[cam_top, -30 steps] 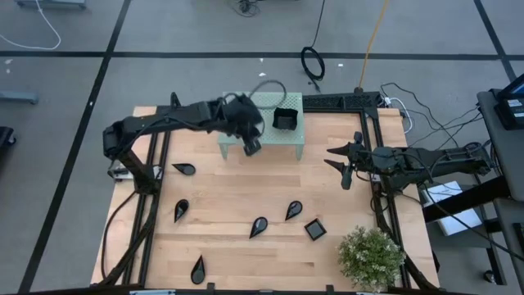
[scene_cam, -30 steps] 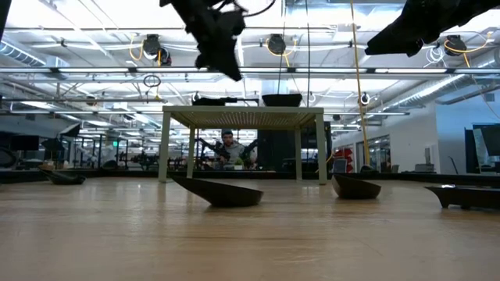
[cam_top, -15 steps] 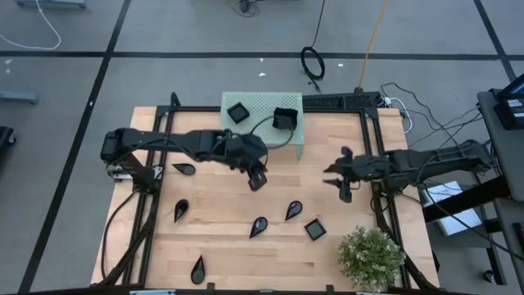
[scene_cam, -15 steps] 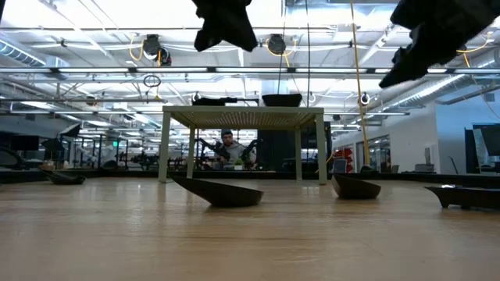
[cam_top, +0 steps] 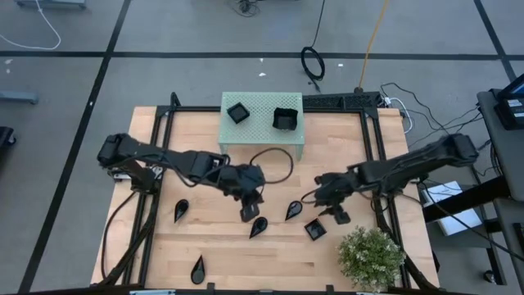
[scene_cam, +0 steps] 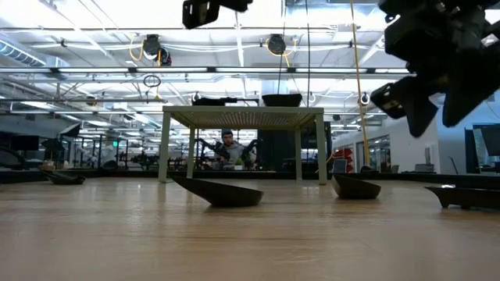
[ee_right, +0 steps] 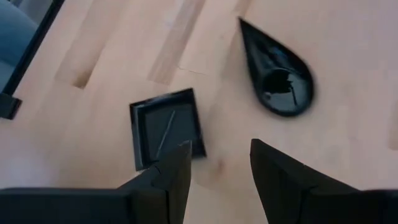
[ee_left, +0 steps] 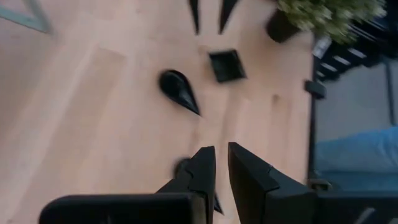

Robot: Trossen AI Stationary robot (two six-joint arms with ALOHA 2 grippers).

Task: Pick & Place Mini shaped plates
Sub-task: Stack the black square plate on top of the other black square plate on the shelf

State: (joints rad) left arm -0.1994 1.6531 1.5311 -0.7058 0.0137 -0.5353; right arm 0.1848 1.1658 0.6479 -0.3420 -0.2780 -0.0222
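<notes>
- Near edge of the worktop [cam_top: 246, 258]: one teardrop plate [cam_top: 197, 269] lies alone, close to the left corner, beside neither gripper.
- A little farther in, toward the right edge, the right gripper [cam_top: 336, 215] has swung down from the right side over the past second; it now hovers beside the square plate [cam_top: 314, 229], fingers parted and empty. From the wrist view that plate sits just ahead of the fingertips, a second teardrop [ee_right: 278, 74] beyond it.
- Mid-worktop, the left gripper [cam_top: 248, 214] has come away from the pale green stand [cam_top: 262, 139] and now hangs over another teardrop [cam_top: 259, 227]; its fingers are nearly closed and hold nothing.
- I judge one delivery finished and both arms lining up fresh picks.
- Left side: two more teardrops [cam_top: 181, 210] wait untouched.
- Far edge: the stand carries two square dishes [cam_top: 237, 113] on top, apart from each other.
</notes>
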